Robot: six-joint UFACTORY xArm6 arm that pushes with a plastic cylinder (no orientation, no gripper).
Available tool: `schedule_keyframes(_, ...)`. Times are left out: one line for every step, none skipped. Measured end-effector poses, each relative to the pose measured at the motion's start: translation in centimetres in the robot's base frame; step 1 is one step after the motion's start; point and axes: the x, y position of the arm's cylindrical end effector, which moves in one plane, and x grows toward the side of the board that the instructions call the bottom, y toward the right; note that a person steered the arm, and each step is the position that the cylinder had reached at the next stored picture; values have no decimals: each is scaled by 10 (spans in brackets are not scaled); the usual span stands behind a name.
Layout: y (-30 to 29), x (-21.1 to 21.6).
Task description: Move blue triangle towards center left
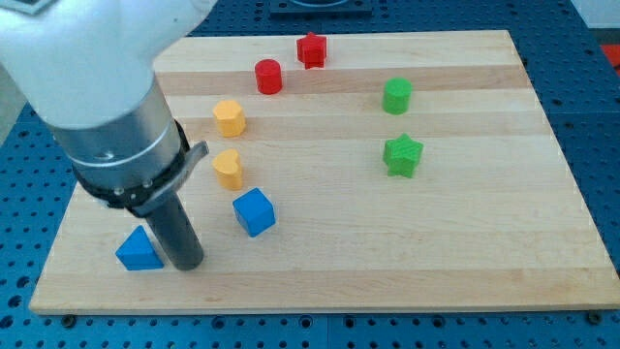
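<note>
Blue triangular block, small and solid-coloured (139, 251), sits near the lower-left corner of the pale wooden tabletop (465, 242). It shows a sloped top face and a darker front face, lying flat, point toward the view's top. My tip (187, 264), the lower end of the straight dark rod, is down at the board just to the view's right of the blue triangle, touching it or nearly so; can't tell which from this angle. No pincer on this rig, just the rod, so nothing is gripped.

Everything else placed relative to the blue triangle:
- Blue cube block (254, 211): to the right and slightly up, beyond the rod, clearly apart from both.
- Yellow heart-like block (228, 168): up and right, just above the blue cube.
- Yellow hexagon-like block (230, 117): further up along the same line.
- Red cylinder block (268, 76): far up and right.
- Red star-shaped block (311, 48): further still, near the board's top edge.
- Green cylinder block (396, 95) and green star-shaped block (403, 155): well apart, on the right half of the board, cylinder above star.

No containers on the board; every block rests directly on the wood. The arm's large grey-and-white housing (107, 87) covers the upper-left part of the board.
</note>
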Motion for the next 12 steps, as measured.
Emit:
schedule_keyframes(-15, 14)
schedule_keyframes(-41, 5)
schedule_keyframes(-47, -26)
schedule_keyframes(-49, -55)
schedule_keyframes(-55, -64)
schedule_keyframes(-56, -37)
schedule_keyframes(-63, -14)
schedule_keyframes(-98, -31)
schedule_keyframes(-103, -50)
schedule_keyframes(-102, -51)
schedule_keyframes(-107, -49)
schedule_keyframes(-109, -30)
